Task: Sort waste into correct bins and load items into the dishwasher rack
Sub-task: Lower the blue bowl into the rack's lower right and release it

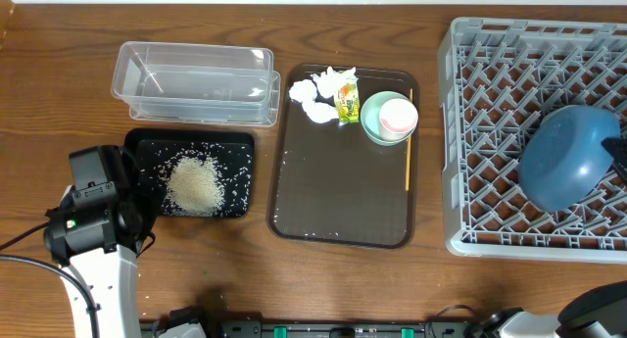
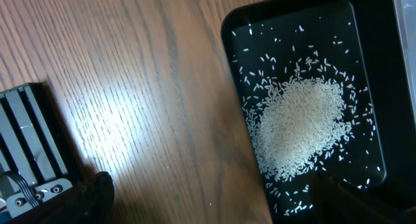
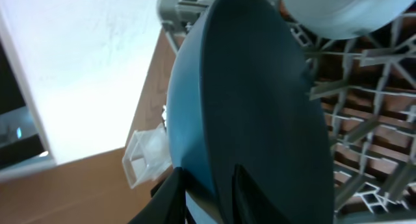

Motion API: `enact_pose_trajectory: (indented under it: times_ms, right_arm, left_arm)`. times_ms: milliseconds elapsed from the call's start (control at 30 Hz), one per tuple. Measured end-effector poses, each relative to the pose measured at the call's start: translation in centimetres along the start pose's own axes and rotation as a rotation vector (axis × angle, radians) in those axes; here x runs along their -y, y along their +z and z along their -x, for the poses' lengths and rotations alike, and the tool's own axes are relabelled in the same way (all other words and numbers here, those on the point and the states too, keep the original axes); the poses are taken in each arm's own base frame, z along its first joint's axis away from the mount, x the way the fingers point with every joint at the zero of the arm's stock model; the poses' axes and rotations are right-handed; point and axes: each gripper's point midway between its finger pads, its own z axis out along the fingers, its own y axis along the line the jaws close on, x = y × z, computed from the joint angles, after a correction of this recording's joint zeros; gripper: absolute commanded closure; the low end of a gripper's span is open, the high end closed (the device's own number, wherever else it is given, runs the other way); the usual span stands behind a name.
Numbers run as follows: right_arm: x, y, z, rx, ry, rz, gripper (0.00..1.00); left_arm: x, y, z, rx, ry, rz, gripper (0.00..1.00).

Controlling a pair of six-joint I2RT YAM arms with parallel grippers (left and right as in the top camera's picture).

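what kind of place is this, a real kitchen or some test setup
Probably a robot test bench, not a real kitchen: a wooden table, a grey dishwasher rack with a dark-blue bowl in it, and a brown serving tray of leftovers.

The wooden table (image 1: 353, 284) carries the black tray (image 1: 143, 142) just right of the left claw (image 1: 98, 173), the clear tub (image 1: 196, 83) ahead of it, the brown tray (image 1: 333, 201) farther right, and the rack (image 1: 455, 132) farthest off.
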Motion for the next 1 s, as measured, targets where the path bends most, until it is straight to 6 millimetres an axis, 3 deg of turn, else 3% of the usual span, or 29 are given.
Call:
enact_pose_trajectory:
  times_ms: [267,400,467,500,533,567,700,1000]
  right_arm:
    - [0.9,-0.5,0.5,0.039,0.038,-0.083,0.8]
    - [1.5,-1.1,0.7,0.078,0.039,-0.145,0.74]
    - [2.3,-1.6,0.7,0.105,0.047,-0.212,0.61]
    - [2.8,-1.9,0.6,0.116,0.053,-0.247,0.49]
    - [3.4,-2.0,0.2,0.119,0.062,-0.285,0.28]
    - [3.9,-2.1,0.0,0.121,0.072,-0.312,0.21]
    - [4.8,-2.7,-0.3,0.144,0.076,-0.378,0.2]
    - [3.5,-4.5,-1.0,0.227,0.041,-0.399,0.2]
  left_arm:
    - [0.0,0.0,0.0,0.0,0.0,0.0,0.03]
    - [0.0,0.0,0.0,0.0,0.0,0.0,0.03]
    - [0.0,0.0,0.0,0.0,0.0,0.0,0.03]
    - [0.0,0.0,0.0,0.0,0.0,0.0,0.03]
    - [0.0,0.0,0.0,0.0,0.0,0.0,0.03]
    - [0.0,0.0,0.0,0.0,0.0,0.0,0.03]
    - [0.0,0.0,0.0,0.0,0.0,0.0,0.03]
    - [0.0,0.0,0.0,0.0,0.0,0.0,0.03]
